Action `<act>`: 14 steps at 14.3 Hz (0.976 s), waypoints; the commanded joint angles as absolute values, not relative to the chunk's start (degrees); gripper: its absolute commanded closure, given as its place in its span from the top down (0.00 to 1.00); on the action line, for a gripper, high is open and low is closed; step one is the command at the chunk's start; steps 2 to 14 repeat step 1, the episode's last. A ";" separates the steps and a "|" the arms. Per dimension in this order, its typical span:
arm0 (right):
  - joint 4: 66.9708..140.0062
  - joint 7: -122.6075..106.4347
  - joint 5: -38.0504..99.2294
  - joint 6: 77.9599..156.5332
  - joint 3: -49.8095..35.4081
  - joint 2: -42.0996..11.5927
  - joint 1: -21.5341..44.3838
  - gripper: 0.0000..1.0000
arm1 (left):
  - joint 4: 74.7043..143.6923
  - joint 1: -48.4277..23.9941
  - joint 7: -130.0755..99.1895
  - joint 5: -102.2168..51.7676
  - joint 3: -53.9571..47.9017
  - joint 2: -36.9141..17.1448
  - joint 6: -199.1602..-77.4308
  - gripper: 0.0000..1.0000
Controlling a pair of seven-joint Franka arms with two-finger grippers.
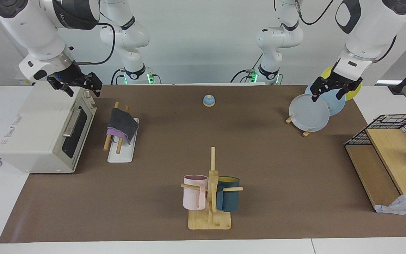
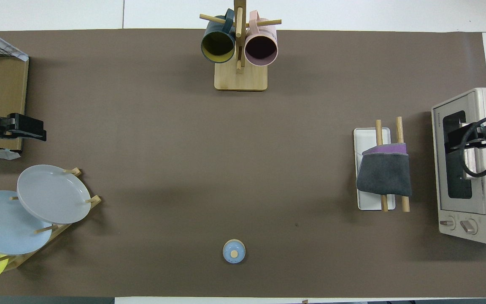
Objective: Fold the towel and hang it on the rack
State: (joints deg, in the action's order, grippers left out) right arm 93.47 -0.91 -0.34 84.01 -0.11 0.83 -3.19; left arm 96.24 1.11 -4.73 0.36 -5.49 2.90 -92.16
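The towel [image 1: 122, 125] is folded and draped over the two wooden dowels of the rack [image 1: 120, 155], dark grey face out with a purple edge showing. The rack stands on its white base beside the toaster oven, toward the right arm's end of the table. In the overhead view the towel [image 2: 384, 177] covers the part of the rack [image 2: 367, 135] nearer to the robots. My right gripper [image 1: 82, 90] is open and empty, up over the toaster oven, apart from the towel; it also shows in the overhead view [image 2: 471, 139]. My left gripper [image 1: 327, 94] is open and empty near the plate stand, and also shows in the overhead view [image 2: 19, 128].
A toaster oven [image 1: 41, 130] stands at the right arm's end. A mug tree's base [image 1: 210, 220] with two mugs is farthest from the robots. A plate stand holds a grey plate [image 1: 308, 114] and others. A small blue bell [image 1: 208, 101] sits near the robots. A wire-and-wood shelf [image 1: 389, 158] and a pale patterned cloth [image 1: 405, 204] are at the left arm's end.
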 commanded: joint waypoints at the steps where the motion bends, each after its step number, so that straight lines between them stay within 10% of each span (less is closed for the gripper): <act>1: 94.75 -0.44 0.53 84.99 -0.09 1.67 -3.34 1.00 | 95.80 1.67 -4.31 -0.44 -5.80 2.99 -91.14 1.00; 14: 94.75 -0.44 0.53 84.99 -0.09 1.67 -3.34 1.00 | 95.80 1.67 -4.31 -0.44 -5.80 2.99 -91.14 1.00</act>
